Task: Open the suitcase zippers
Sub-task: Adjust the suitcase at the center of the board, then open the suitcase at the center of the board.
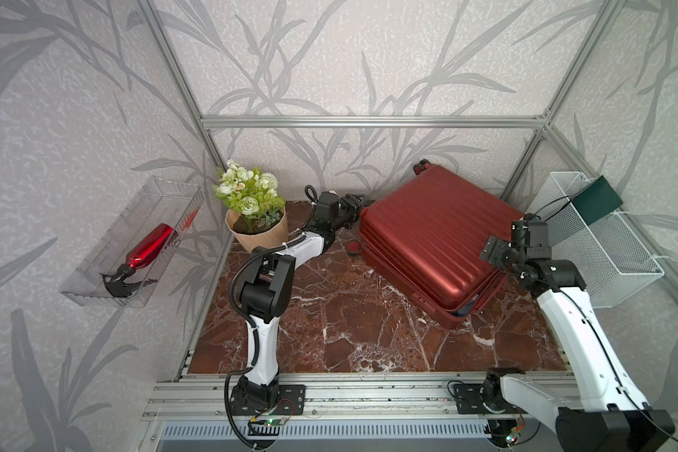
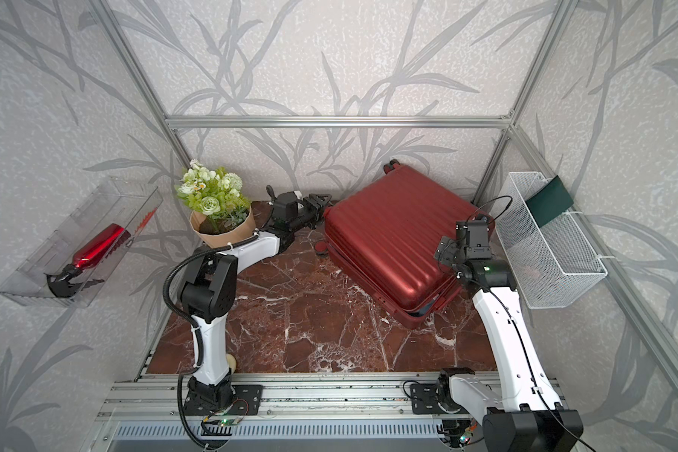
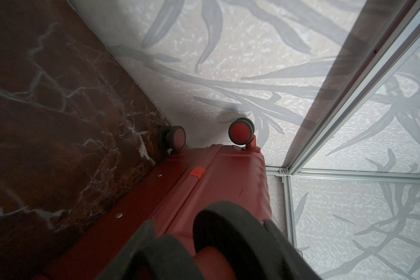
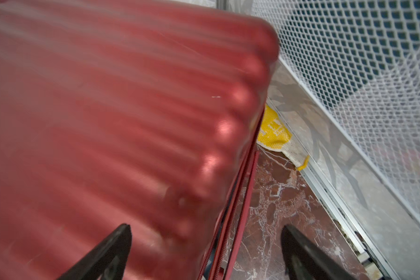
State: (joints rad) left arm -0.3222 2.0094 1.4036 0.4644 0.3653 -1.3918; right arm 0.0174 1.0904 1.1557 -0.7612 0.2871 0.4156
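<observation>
**A:** Status, near end first.
**B:** suitcase (image 1: 435, 235) lies flat on the marble table (image 1: 349, 332), just beside the wire basket (image 1: 611, 254). Nearest corner gapes and blue lining (image 1: 466, 309) shows, so the zip there looks undone.
**A:** Right side?
**B:** right gripper (image 4: 205, 228) is spread wide and empty. It straddles the zipper track (image 4: 238, 194) on the basket-side edge.
**A:** Left?
**B:** left gripper (image 1: 355, 203) is at the case corner away from the basket, fingers either side of a wheel (image 3: 228, 225). Clamped or not, can't tell.
**A:** Handling?
**B:** Shell is stiff, ribbed and glossy, so pads would slip. Probably light and likely to skate on polished marble, so brace it. Pull by a tab, not the shell; there's an orange tab (image 3: 196, 172) on the seam further back. Tape is soft, so follow the corner curves.
</observation>
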